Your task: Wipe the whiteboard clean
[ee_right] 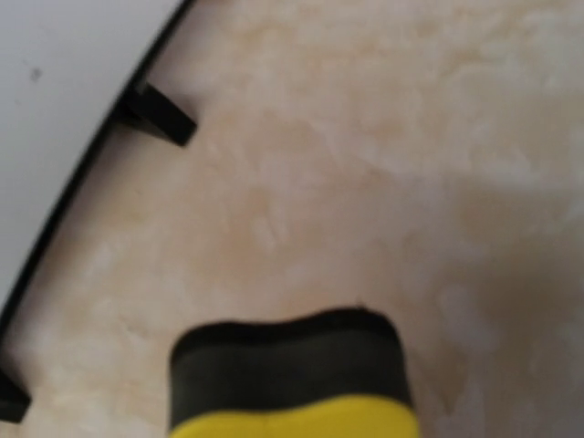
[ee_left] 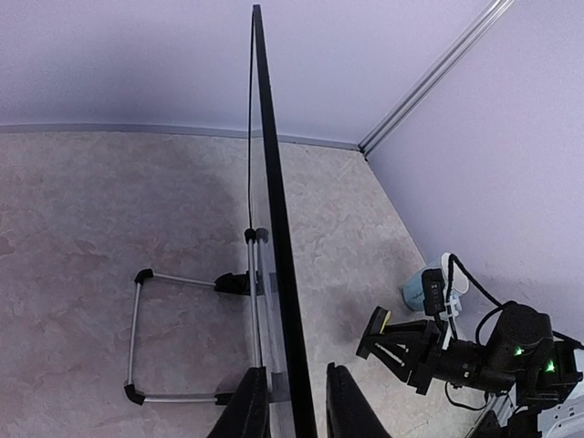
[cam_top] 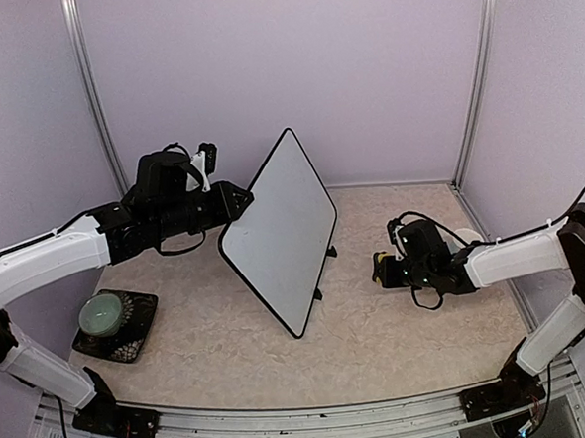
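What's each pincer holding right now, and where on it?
Right pincer: the yellow-and-black eraser, gripped at its yellow end, black face outward. Left pincer straddles an edge of the whiteboard; whether it grips cannot be told.
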